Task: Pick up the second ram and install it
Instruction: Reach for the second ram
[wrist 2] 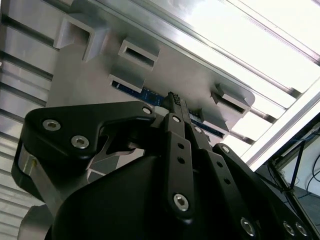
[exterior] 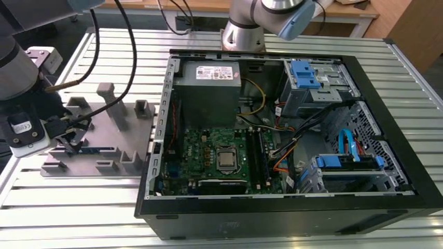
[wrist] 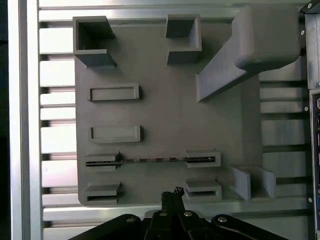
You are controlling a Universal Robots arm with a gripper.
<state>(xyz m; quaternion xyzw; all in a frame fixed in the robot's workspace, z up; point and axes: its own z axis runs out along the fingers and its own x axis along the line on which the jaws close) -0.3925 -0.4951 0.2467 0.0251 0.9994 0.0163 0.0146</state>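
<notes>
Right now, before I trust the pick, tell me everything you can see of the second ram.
The second ram is a long, thin dark board standing on edge, its ends seated in two slotted holders of the grey fixture. A bluish patch shows along it in the second wrist view. It lies level. The gripper, fingers together, hangs above, apparently not touching it.

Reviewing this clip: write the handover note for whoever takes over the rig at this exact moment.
Gripper: fingers look closed together with nothing between them, poised over the grey fixture close to the second ram.
Second ram: stands on edge in its pair of fixture slots, not gripped. The slot pair beside it is empty.
Open computer case: sits to the exterior view's right of the fixture.
Done: gripper is at the fixture.
Left: the ram is not yet picked up or installed.
</notes>
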